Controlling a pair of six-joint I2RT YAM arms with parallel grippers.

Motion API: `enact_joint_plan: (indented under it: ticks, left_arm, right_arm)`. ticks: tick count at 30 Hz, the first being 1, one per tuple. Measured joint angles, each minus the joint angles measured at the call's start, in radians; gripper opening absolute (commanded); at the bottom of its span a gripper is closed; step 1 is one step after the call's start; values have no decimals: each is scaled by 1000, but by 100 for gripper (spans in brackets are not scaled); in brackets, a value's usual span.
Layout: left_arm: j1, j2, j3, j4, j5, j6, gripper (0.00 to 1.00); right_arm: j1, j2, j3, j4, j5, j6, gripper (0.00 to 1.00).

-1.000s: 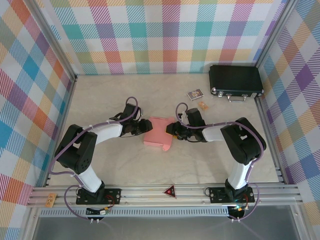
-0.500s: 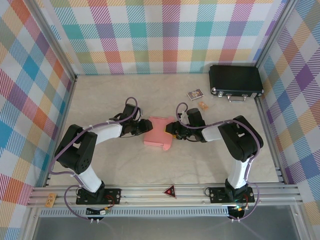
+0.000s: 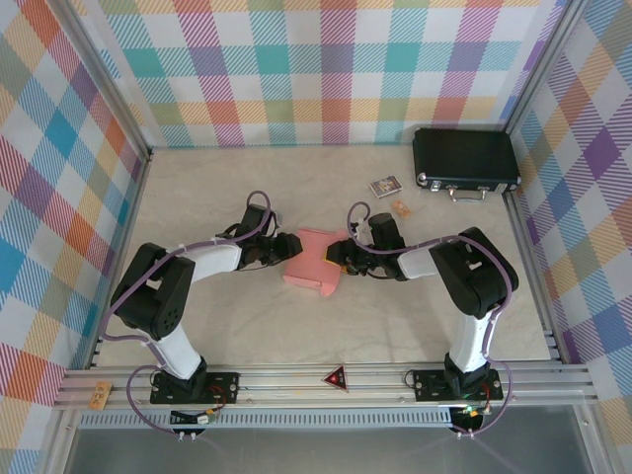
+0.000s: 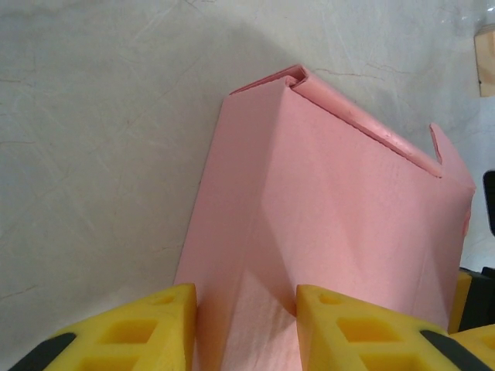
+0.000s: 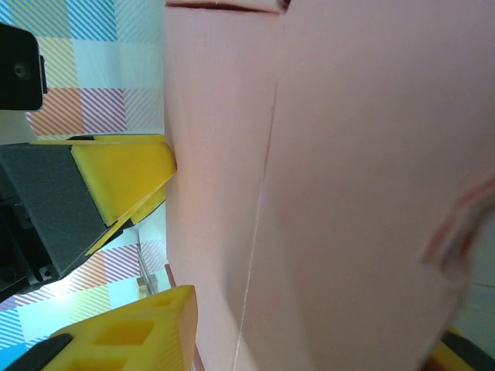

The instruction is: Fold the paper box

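Observation:
The paper box (image 3: pixel 312 261) is a salmon-pink, partly folded cardboard piece lying mid-table between my two arms. My left gripper (image 3: pixel 283 251) comes at it from the left. In the left wrist view its yellow fingers (image 4: pixel 155 328) are on both sides of a raised fold of the box (image 4: pixel 332 201), and the gripper (image 4: pixel 246 328) is part open. My right gripper (image 3: pixel 341 255) holds the box's right side. In the right wrist view the pink cardboard (image 5: pixel 348 185) spans the whole gap between the fingers (image 5: pixel 128 332) of that gripper (image 5: pixel 317 336).
A black hard case (image 3: pixel 465 161) lies at the back right. Two small cards (image 3: pixel 385 185) (image 3: pixel 400 207) lie just in front of it. Checked walls close three sides, and an aluminium rail (image 3: pixel 336 377) runs along the near edge.
The right gripper has barely shifted, and the box's far right flap now stands slightly higher. The left arm has hardly moved.

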Motion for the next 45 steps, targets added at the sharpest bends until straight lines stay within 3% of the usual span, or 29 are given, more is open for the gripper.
enact_joint_plan:
  ticks: [14, 26, 34, 45]
  left_arm:
    - [0, 17, -2, 75, 24, -33, 41]
    - [1, 36, -22, 144, 17, -59, 43]
    - [-20, 69, -37, 139, 61, -57, 44]
    - [-21, 57, -25, 89, 19, -51, 46]
  right_arm:
    - [0, -136, 46, -145, 37, -42, 42]
    - [8, -137, 161, -233, 32, -82, 42]
    - [50, -125, 255, -289, 44, -121, 44]
    - [54, -126, 316, -410, 87, -179, 49]
